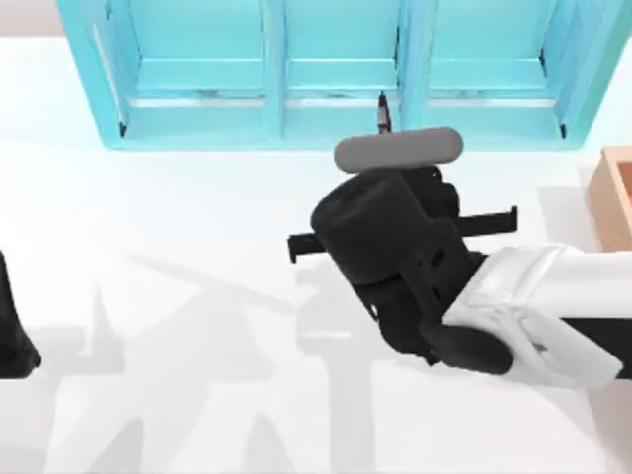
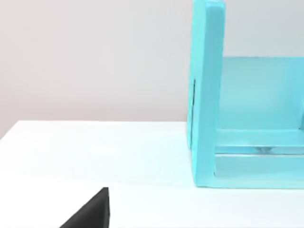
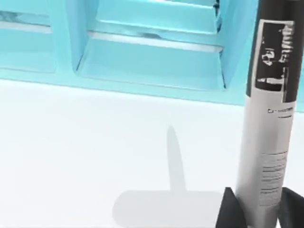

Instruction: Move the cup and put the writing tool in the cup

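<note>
The writing tool point(image 3: 268, 118), a slim marker with a grey-white printed barrel and a black upper part, stands upright in my right gripper point(image 3: 260, 211), which is shut on its lower barrel. Dark fingertips point(image 3: 230, 213) press it from both sides. From above, the marker's dark tip point(image 1: 383, 114) pokes out past my right arm point(image 1: 395, 247), which reaches over the middle of the table just in front of the shelf. The cup is out of view. My left arm point(image 1: 12, 331) stays parked at the table's left edge.
A turquoise shelf unit point(image 1: 336, 89) with open compartments runs along the back of the white table; its end panel point(image 2: 207, 95) stands in the left wrist view. A wooden box edge point(image 1: 614, 197) sits at the far right.
</note>
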You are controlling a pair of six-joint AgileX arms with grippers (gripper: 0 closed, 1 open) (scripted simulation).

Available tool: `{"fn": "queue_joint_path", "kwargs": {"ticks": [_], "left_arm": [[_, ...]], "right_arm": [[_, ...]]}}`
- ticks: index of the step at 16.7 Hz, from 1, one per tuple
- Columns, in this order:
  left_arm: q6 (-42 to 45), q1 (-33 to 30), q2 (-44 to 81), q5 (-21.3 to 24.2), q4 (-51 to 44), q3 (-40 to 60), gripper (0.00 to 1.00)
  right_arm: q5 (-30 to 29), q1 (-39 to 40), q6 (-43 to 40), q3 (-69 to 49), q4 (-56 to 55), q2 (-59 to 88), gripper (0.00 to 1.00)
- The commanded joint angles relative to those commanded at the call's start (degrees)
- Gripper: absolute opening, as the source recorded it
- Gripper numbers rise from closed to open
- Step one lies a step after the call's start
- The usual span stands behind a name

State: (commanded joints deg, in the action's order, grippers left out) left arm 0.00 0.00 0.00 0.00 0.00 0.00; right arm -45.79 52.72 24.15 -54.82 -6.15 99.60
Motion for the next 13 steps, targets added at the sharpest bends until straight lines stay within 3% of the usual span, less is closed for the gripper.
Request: {"fn": "queue_joint_path", "kwargs": {"ticks": [7, 13], "left_arm": [[0.00, 0.00, 0.00, 0.00, 0.00, 0.00, 1.00], [0.00, 0.00, 0.00, 0.00, 0.00, 0.00, 1.00]], "right_arm": [[-24.61, 8.57, -19.79, 20.44, -36.62, -12.10, 0.00], [-35.65, 13.21, -28.04, 28.93, -52.94, -18.37, 0.00]]}}
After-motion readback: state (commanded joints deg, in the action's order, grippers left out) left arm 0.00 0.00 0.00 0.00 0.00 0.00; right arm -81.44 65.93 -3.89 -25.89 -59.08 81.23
